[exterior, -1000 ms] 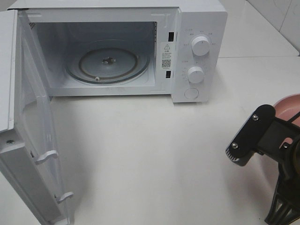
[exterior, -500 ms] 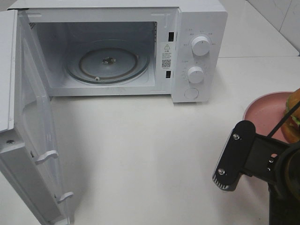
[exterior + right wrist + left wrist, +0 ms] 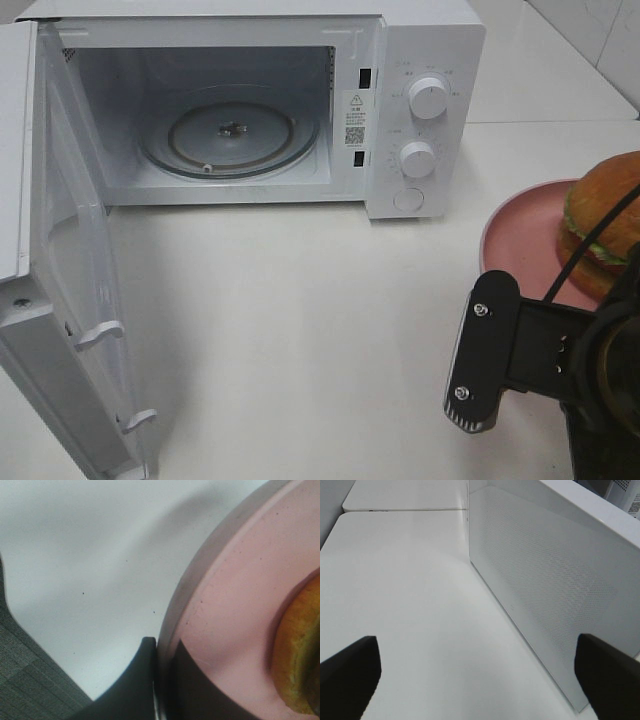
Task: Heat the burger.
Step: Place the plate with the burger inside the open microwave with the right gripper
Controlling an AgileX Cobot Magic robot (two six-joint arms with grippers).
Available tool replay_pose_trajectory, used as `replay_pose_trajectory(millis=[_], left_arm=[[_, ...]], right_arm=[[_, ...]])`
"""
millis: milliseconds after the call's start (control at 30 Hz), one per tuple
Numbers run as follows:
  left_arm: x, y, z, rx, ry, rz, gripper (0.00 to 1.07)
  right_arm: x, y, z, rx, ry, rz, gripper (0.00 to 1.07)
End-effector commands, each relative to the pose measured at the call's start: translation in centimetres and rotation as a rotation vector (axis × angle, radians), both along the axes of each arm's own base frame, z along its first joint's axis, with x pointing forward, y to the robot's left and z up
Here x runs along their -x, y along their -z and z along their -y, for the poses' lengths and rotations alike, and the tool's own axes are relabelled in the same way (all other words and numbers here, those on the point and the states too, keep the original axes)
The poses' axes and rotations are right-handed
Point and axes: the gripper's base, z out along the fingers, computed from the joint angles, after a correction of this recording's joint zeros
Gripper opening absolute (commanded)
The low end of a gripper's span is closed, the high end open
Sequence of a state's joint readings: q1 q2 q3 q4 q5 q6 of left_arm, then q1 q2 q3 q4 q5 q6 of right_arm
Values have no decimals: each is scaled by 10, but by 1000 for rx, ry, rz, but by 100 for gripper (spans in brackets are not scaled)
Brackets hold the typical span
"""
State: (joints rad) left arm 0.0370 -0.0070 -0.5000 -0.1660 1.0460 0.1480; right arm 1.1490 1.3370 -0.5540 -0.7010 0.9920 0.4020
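You've got the right gripper (image 3: 161,680) pinched down hard on the rim of the pink plate (image 3: 520,235). That's the sensible hold: grab the plate, not the bun, and the burger (image 3: 605,215) rides along unsquashed.

The burger sits on the plate out at 3 o'clock in the high view, partly cut by the frame edge, well apart from the oven. I can't tell from here whether the plate is off the table (image 3: 300,330) or resting on it.

Your right arm comes in from 5 o'clock, low in the corner. Its black wrist bracket (image 3: 485,350) leans toward 9 o'clock, and the fingers bite the plate's near rim.

Up at 12 o'clock the microwave (image 3: 420,60) is ready for you. Its door (image 3: 60,280) is swung wide toward 9 o'clock and the glass turntable (image 3: 230,135) is bare, so the way in looks clear.

Your left gripper (image 3: 477,680) hangs with its fingers (image 3: 350,680) spread as wide as they go, holding nothing. It is parked beside a white perforated panel (image 3: 545,590) of the oven, and I'd guess it's waiting for the door.

A one-edge grip means the load is off to one side, so keep that plate level on the way toward 11 o'clock or the burger may slide.
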Motion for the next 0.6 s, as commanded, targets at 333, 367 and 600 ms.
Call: replay_pose_trajectory(millis=[333,367,600], left_arm=[[2,0,1,8,8,24,100],[2,0,1,8,8,24,100],[2,0,1,8,8,24,100]], right_arm=[[-9,-4,-12,26,-312,41,0],[-9,-4,-13,33,-333,40,0],[-8,-2,-20,17,-451,22,0]])
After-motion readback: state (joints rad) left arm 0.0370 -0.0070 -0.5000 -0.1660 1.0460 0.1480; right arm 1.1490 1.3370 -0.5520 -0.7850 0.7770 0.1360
